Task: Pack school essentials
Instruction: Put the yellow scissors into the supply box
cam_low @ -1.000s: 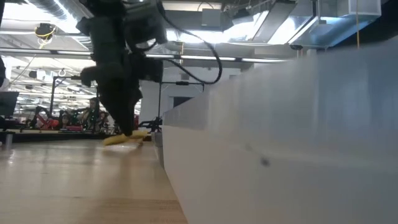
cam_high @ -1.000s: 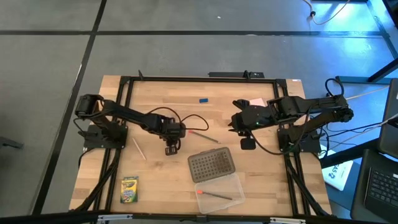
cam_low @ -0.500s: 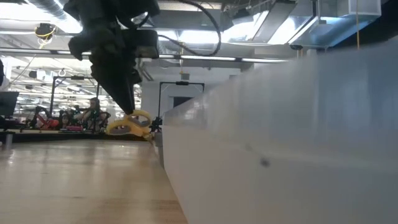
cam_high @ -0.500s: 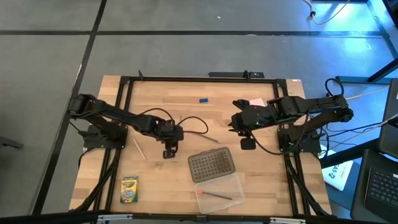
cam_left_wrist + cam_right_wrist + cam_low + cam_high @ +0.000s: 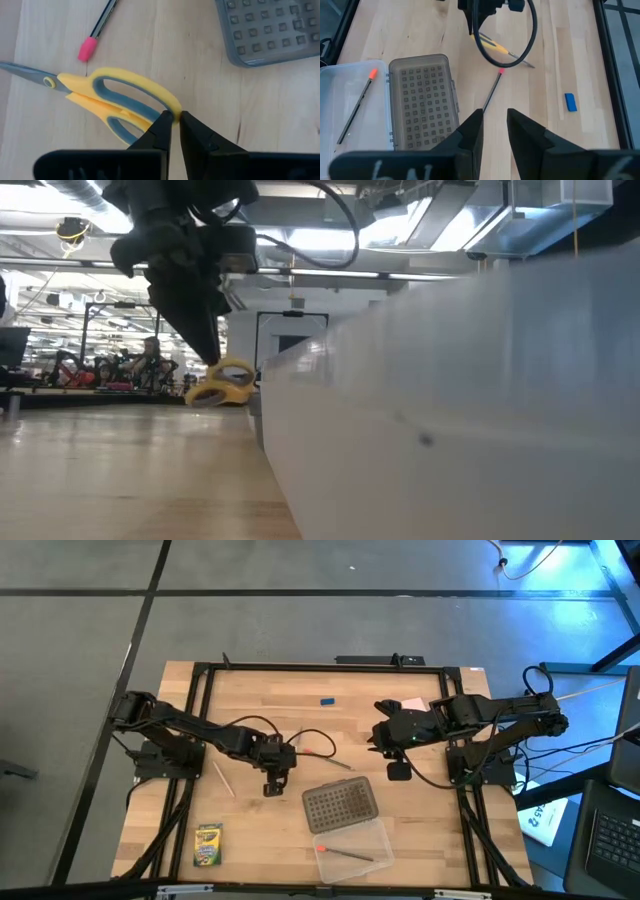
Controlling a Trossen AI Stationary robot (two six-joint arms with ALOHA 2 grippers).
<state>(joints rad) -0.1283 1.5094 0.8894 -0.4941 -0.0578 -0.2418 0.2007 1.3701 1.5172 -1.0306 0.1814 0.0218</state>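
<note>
Left gripper (image 5: 174,120) fingers are pinching the rim of one handle loop of the yellow-handled scissors with grey steel blades (image 5: 100,92), carrying them just above the pale wooden table (image 5: 250,700) near its middle. The grip is sitting far out on the loop, so the blades are likely hanging as a lever; stiff, light, smooth plastic, probably prone to swivelling, so a hold nearer the pivot would be steadier. Right gripper (image 5: 492,125) is waiting over the table's right side, fingers spread, holding nothing. The low view is showing the scissors clear of the table, which the high view cannot. The right wrist view is showing the clear plastic case (image 5: 340,95), its grey dotted lid (image 5: 422,100) open beside it, and a dark pencil (image 5: 491,93) and tiny blue eraser (image 5: 570,101) on the wood.
</note>
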